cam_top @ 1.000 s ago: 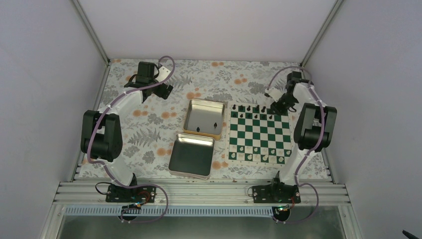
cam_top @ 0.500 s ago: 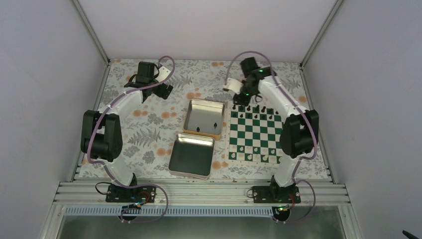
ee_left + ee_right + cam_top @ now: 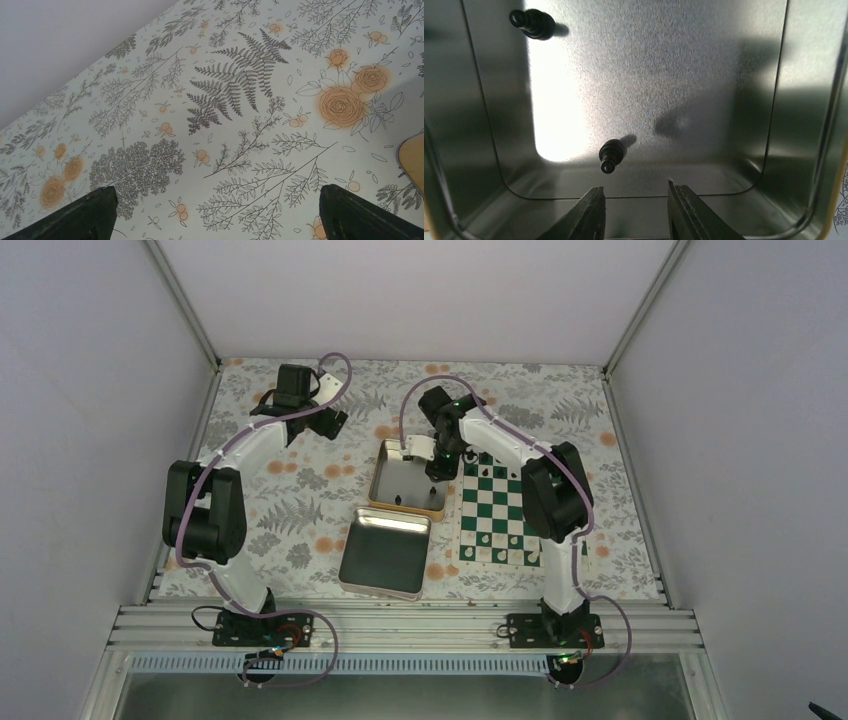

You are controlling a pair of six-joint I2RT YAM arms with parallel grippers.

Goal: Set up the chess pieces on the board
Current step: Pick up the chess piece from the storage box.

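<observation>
Smooth white wall panels (image 3: 400, 290) box in a pale flower-printed tablecloth (image 3: 600, 410).
Grey aluminium corner posts (image 3: 183, 305) join the panels; grey ferns and orange roses cover the cloth, which ends at ribbed aluminium rails (image 3: 400, 625).

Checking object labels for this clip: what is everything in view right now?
board: one, dark green and white, right of centre.
far tin: one, silver, left of the board.
near tin: one, silver, nearer the arm bases.
black chess pieces: two in the far tin; others on the board's far rows, count unclear.
white pieces: several, board's near rows.
cloth: one, floral, under everything.
left gripper: open, over bare cloth.
right gripper: open, empty, above the far tin.
</observation>
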